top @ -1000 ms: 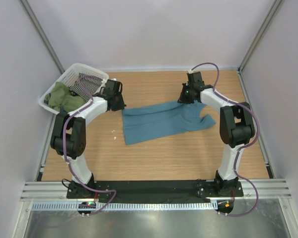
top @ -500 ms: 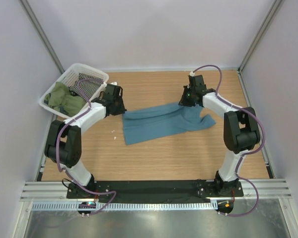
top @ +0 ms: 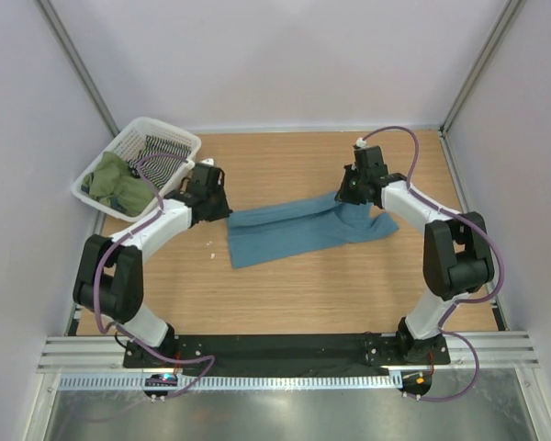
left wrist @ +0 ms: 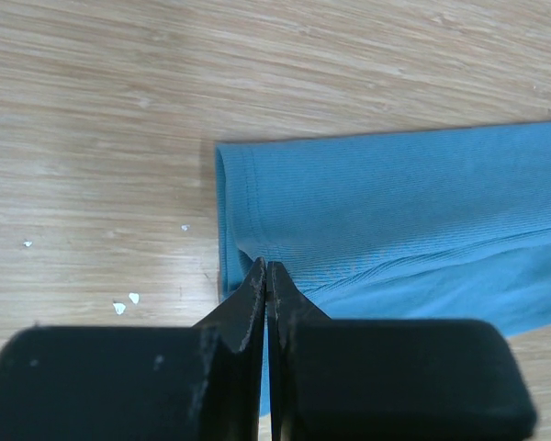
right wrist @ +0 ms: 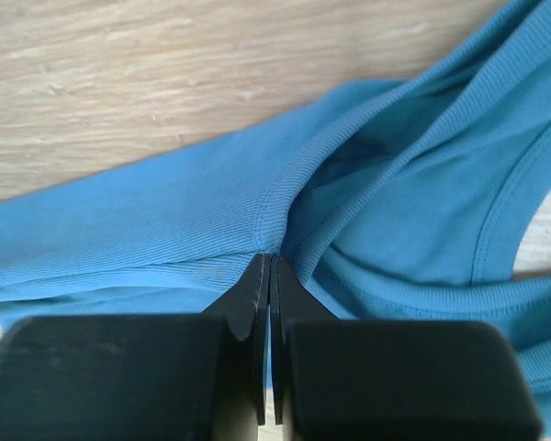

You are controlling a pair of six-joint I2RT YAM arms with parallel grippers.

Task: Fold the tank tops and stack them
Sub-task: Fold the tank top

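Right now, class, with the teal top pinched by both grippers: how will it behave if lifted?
Probably floppy: the teal top lies folded and creased between the left gripper and right gripper, so its middle would likely sag. Probably light too, since thin ribbed cloth shows at the hem.

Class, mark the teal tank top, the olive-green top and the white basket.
teal tank top [top: 294, 230]: top external view, middle of its body.
olive-green top [top: 115, 182]: top external view, bunched middle.
white basket [top: 173, 130]: top external view, far rim.
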